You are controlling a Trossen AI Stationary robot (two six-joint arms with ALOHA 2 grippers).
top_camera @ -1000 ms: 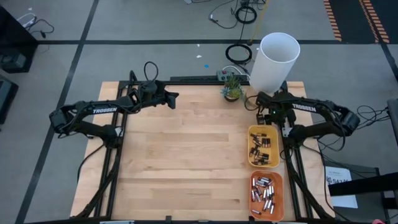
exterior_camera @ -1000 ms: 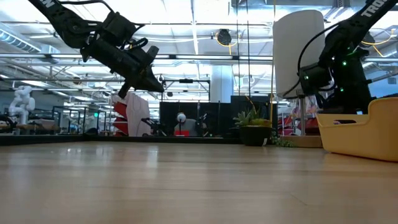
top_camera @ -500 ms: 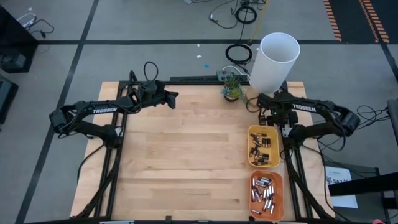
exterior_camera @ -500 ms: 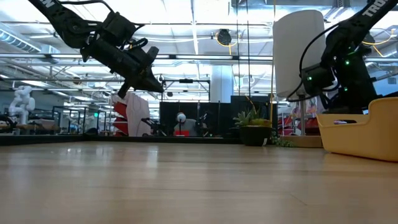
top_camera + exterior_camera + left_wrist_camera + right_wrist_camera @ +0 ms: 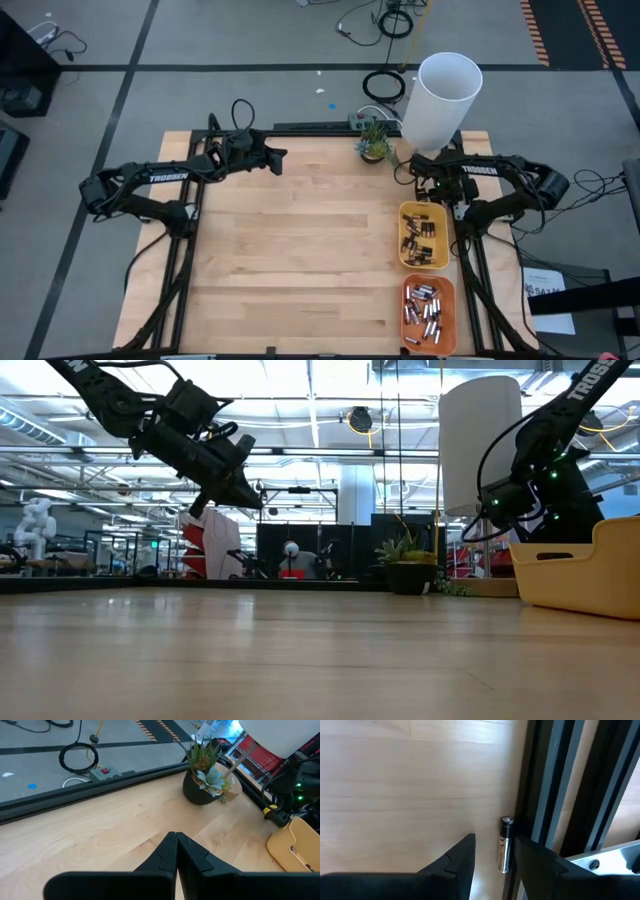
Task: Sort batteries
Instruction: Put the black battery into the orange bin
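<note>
A single dark and silvery battery (image 5: 504,851) lies on the wooden table against a black frame rail (image 5: 555,790). My right gripper (image 5: 495,840) is open just over it near the table's far right corner (image 5: 424,184), one finger on each side of the battery. Whether the finger on the rail side touches it, I cannot tell. Several batteries lie in the yellow tray (image 5: 403,240) and several in the orange tray (image 5: 430,280). My left gripper (image 5: 280,158) is shut and empty, held above the table's far left part (image 5: 240,495).
A tall white cylinder (image 5: 440,100) stands beyond the far right corner. A small potted plant (image 5: 373,142) stands at the far edge. The two trays line the right edge. The yellow tray (image 5: 580,575) stands just near of my right gripper. Bare wood (image 5: 300,250) covers the middle.
My right gripper has barely moved.
</note>
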